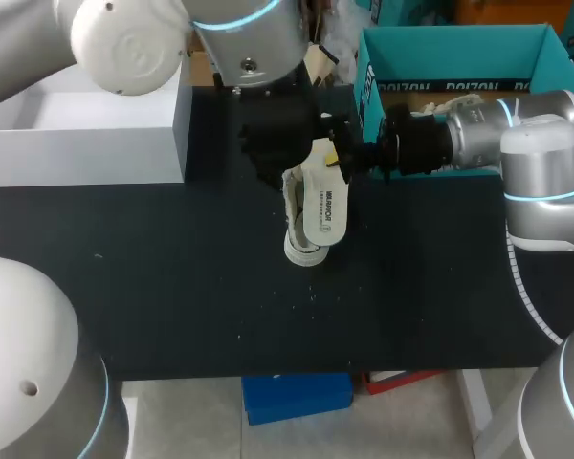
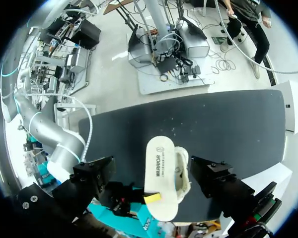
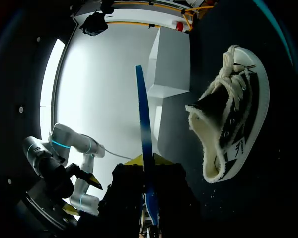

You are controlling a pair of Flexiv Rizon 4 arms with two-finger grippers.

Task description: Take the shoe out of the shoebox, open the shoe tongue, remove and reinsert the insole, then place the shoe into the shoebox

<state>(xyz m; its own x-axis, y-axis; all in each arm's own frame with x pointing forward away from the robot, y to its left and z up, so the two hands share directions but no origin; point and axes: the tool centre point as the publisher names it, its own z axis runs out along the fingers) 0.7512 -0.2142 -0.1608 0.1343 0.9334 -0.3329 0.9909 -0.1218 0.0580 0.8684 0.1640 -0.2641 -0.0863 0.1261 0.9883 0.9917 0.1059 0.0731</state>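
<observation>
While the right gripper [image 1: 337,153] pinches the insole [image 1: 325,206] at its far end, the shoe [image 1: 301,251] lies mid-table beside it, near-left of the shoebox [image 1: 459,43]. The left gripper [image 2: 156,171] hangs above, fingers spread.

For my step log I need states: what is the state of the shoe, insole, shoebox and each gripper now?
shoe: standing on the table, outside the box, mouth open
insole: out of the shoe, held by one end
shoebox: open, without the shoe
right gripper: shut on the insole
left gripper: open, holding nothing
</observation>
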